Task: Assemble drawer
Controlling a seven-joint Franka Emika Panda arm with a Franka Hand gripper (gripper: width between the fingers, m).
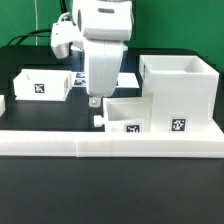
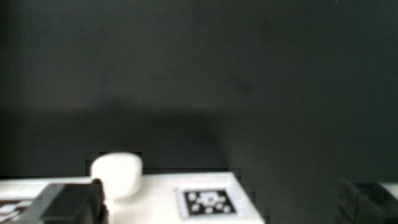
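The large hollow white shell (image 1: 180, 92) stands at the exterior view's right, with a tag on its front. One small flat white box (image 1: 126, 114) lies against its left side, with a tag and a small knob (image 1: 97, 122) at its left end. The other small box (image 1: 44, 83) lies at the far left. My gripper (image 1: 95, 101) hangs just above the left end of the middle box. In the wrist view my gripper (image 2: 222, 205) is open. Its dark fingers (image 2: 71, 205) stand wide apart on either side of the box's tagged white face (image 2: 210, 200) and knob (image 2: 116, 172).
The long low white border rail (image 1: 110, 146) runs along the front of the table. A flat tag sheet (image 1: 128, 78) lies behind the arm. Black table (image 2: 196, 80) fills most of the wrist view.
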